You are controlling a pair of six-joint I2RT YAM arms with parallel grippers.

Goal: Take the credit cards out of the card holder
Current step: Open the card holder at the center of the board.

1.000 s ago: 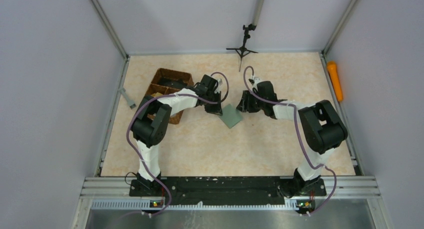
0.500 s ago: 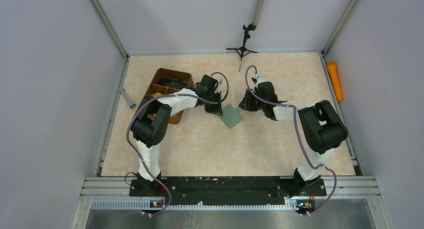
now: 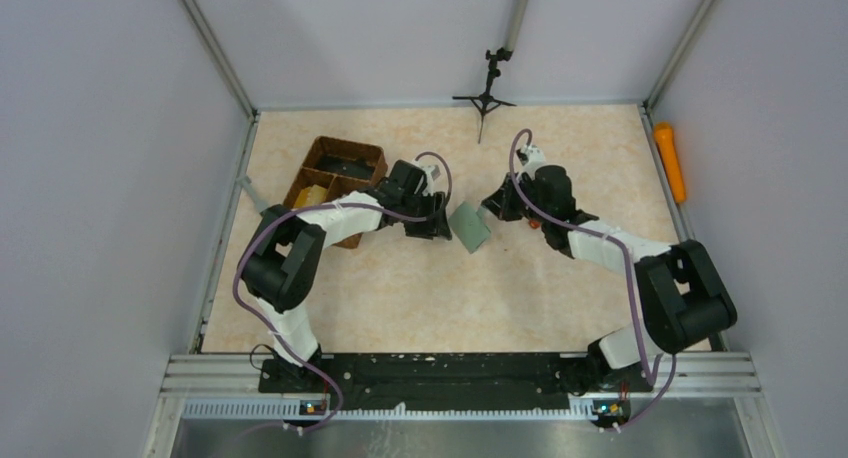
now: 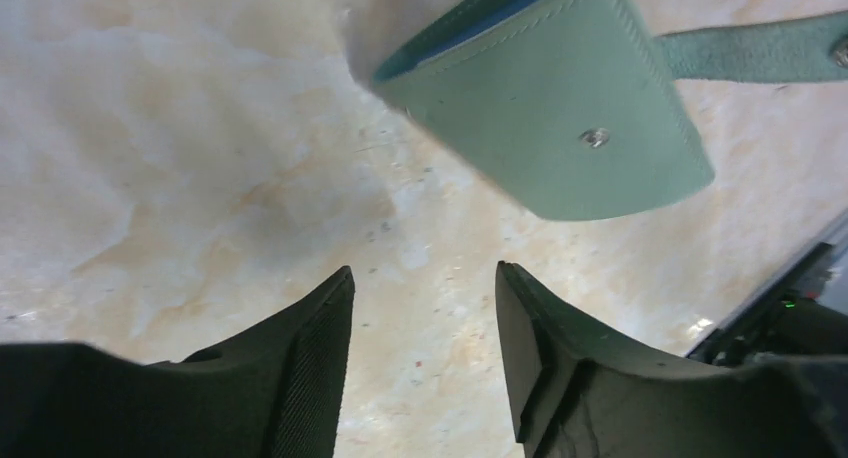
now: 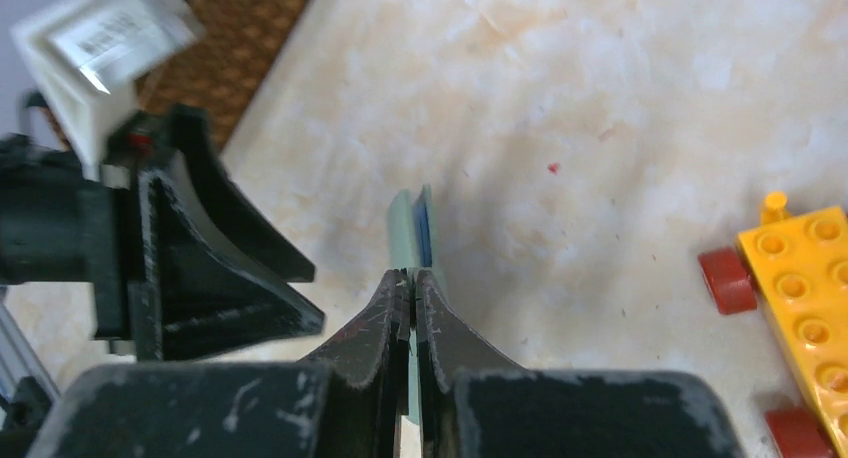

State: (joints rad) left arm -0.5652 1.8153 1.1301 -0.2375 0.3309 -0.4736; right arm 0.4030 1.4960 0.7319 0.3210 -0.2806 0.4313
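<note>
Flat grey-green folding card holder [image 3: 470,228] sits mid-table between the two grippers, over the beige marbled tabletop [image 3: 420,288]. The right gripper [image 3: 492,210] has it. In the right wrist view the black fingers [image 5: 385,313] are pressed together on the holder's strap, green showing between them. From there the card holder [image 5: 410,228] is seen edge-on, with a blue sliver between its two green leaves.

In the left wrist view the card holder [image 4: 560,108] is tilted and casts a soft shadow on the tabletop below it (whether a corner touches the surface cannot be told). A blue lining shows at its upper edge, and there is a small metal snap stud [image 4: 596,136] on the outer face. A green strap [image 4: 750,53] runs off to the right.

The left gripper [image 4: 420,363] has its jaws spread fairly wide with nothing between them. It is just beside the holder and apart from it. In the top view the left gripper [image 3: 437,226] is on the holder's left and the right gripper on its right.

The credit cards cannot be made out in any view.

A brown wicker compartment tray [image 3: 335,183] stands partly under the left arm, with a yellowish block [image 3: 312,195] in one compartment. A yellow studded toy block with red wheels [image 5: 800,298] lies on the table near the right gripper. An orange cylindrical object [image 3: 669,161] lies at the far right edge. A small black tripod [image 3: 486,93] stands at the back.
</note>
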